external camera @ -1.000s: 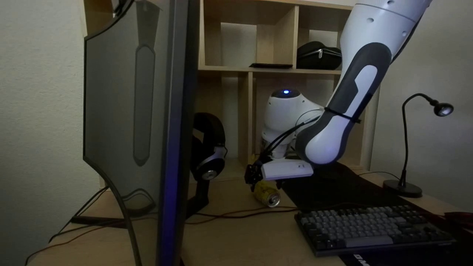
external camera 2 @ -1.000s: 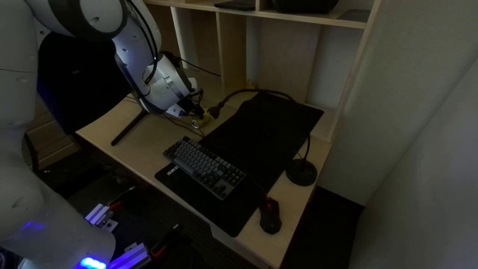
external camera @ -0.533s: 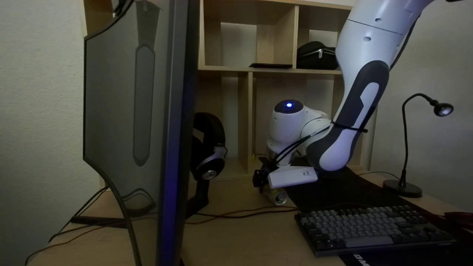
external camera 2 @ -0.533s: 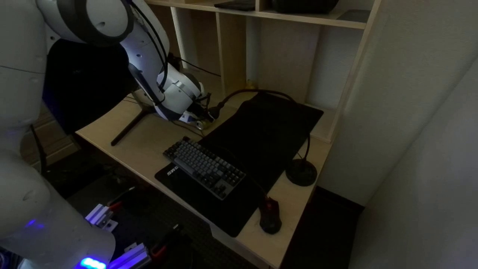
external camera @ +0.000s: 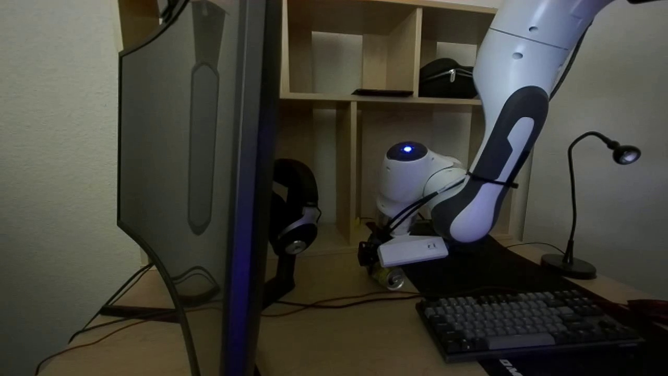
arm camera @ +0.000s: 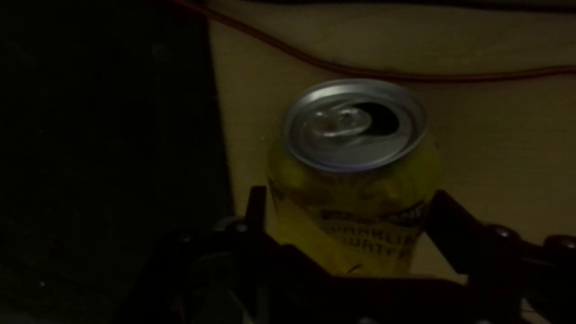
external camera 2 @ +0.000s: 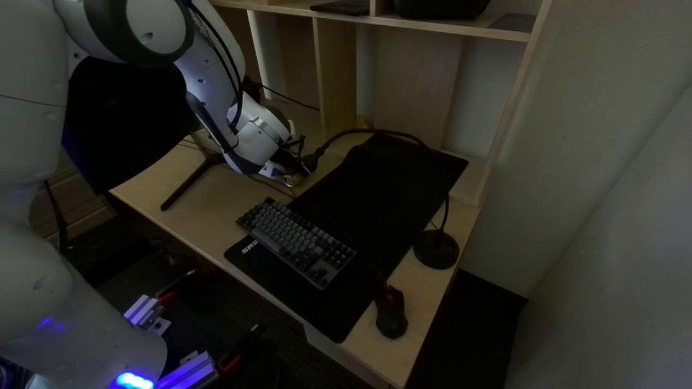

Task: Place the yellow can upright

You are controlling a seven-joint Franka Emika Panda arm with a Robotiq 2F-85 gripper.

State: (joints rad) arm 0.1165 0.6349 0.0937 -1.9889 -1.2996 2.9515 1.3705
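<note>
The yellow can lies on its side on the wooden desk, its silver lid and opened mouth facing away from my palm in the wrist view. In both exterior views only its lid end shows below the hand, as with the can and the can. My gripper straddles the can's body, jaws apart. A thin gap separates the can from the left finger; the right finger overlaps the can's edge, and contact there is unclear. The can's far end is hidden behind the gripper.
A red cable runs close past the lid. The black mat borders the can, with a keyboard on it. Headphones on a stand and a big monitor are nearby. A lamp and mouse stand farther off.
Over the first half second my hand moved down and to the right in both exterior views, and the can shifted slightly right. Since then the arm is nearly still, and the jaws have narrowed a little.
</note>
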